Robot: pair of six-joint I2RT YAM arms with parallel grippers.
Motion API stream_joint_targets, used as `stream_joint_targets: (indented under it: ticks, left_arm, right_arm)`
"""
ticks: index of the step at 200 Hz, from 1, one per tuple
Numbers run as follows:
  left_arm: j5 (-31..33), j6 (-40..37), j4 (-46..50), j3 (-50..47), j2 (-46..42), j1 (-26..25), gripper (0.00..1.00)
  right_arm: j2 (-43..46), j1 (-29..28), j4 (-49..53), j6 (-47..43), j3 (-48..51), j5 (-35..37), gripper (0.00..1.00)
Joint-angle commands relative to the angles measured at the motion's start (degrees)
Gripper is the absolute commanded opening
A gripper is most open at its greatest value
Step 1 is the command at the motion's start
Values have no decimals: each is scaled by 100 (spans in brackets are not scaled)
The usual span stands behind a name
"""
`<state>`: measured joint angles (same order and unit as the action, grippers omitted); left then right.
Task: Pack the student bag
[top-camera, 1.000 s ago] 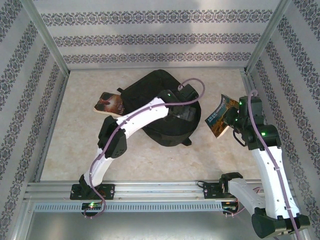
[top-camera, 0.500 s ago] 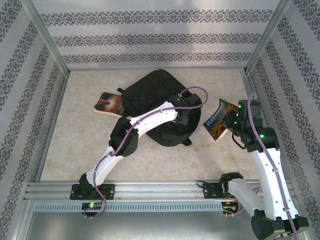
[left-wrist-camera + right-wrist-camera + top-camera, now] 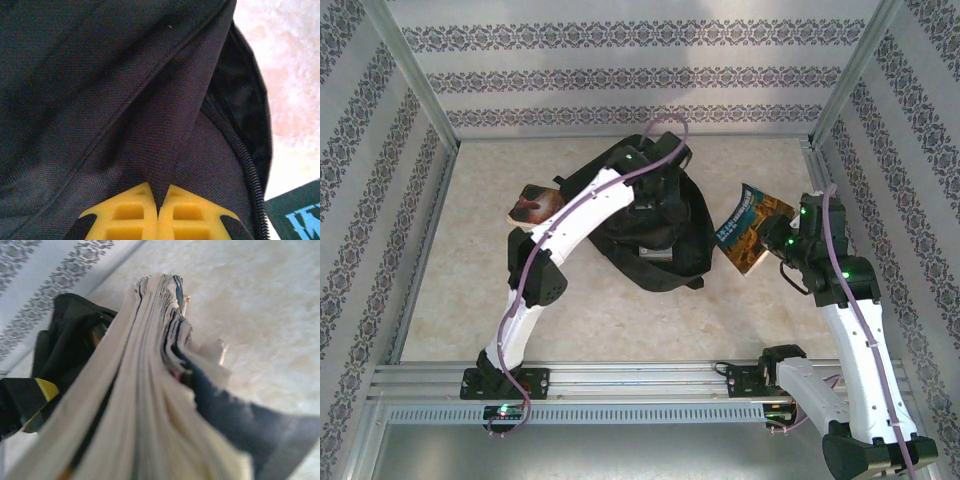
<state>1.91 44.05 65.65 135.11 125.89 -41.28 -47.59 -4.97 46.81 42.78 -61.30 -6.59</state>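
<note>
The student bag [image 3: 678, 255], a big black backpack, lies mid-table. My left gripper [image 3: 657, 192] is over its far part, and in the left wrist view its yellow tips [image 3: 159, 201] are shut on a pinched fold of the bag's black fabric [image 3: 170, 110], next to an open zip [image 3: 244, 155]. My right gripper [image 3: 783, 240] is just right of the bag, shut on a tilted book [image 3: 742, 232] with a teal and orange cover. The book's page edges [image 3: 145, 390] hide the right fingers. A second book [image 3: 534, 205] lies at the bag's left edge, partly under the left arm.
Patterned walls close in the beige table [image 3: 620, 320] on three sides. A metal rail [image 3: 620, 380] with both arm bases runs along the near edge. The bag's dark opening [image 3: 75, 335] faces the held book.
My left gripper has closed on the bag's fabric and drawn it up and toward the back wall. The right arm has carried the book slightly left, nearer the bag.
</note>
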Motion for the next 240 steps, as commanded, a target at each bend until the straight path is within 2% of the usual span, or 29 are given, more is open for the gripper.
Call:
stream_joint_targets:
  ticks: [1, 53, 88, 97, 106, 115, 122, 141, 172, 200, 240]
  left_arm:
    - [-113, 185, 190, -92, -463, 228, 1]
    - [-511, 319, 19, -335, -848, 504, 3]
    - [-789, 311, -191, -562, -1008, 565, 4]
    - [-934, 257, -257, -636, -1042, 575, 10]
    - [-1117, 171, -367, -742, -1099, 573, 21]
    - [-1167, 140, -388, -844, -1189, 577, 42]
    - [-1162, 57, -388, -912, -1275, 576, 54]
    - [-912, -300, -302, -1070, -1519, 577, 71]
    - [-787, -1473, -222, -1397, -1895, 535, 79]
    - [-1045, -2417, -412, -1859, -2205, 286, 80]
    - [-889, -3039, -344, -1940, -2236, -299, 82]
  right_arm:
    - [84, 15, -974, 476, 73, -693, 0]
    - [92, -65, -1796, 1424, 626, -1231, 0]
    - [-135, -376, -3099, 2778, 1571, -1502, 0]
    - [-220, -542, -3861, 3245, 1878, -1478, 0]
    - [-348, -681, -4523, 3686, 2131, -1386, 0]
    - [-470, -798, -4991, 3996, 2254, -1316, 0]
    - [-537, -854, -5176, 4086, 2270, -1279, 0]
    - [-538, -925, -5473, 4198, 2314, -1181, 0]
    - [-217, -932, -5515, 4264, 2540, -1033, 0]
    - [-36, -949, -5532, 4355, 2709, -1054, 0]
    - [196, -966, -5716, 4462, 2693, -1005, 0]
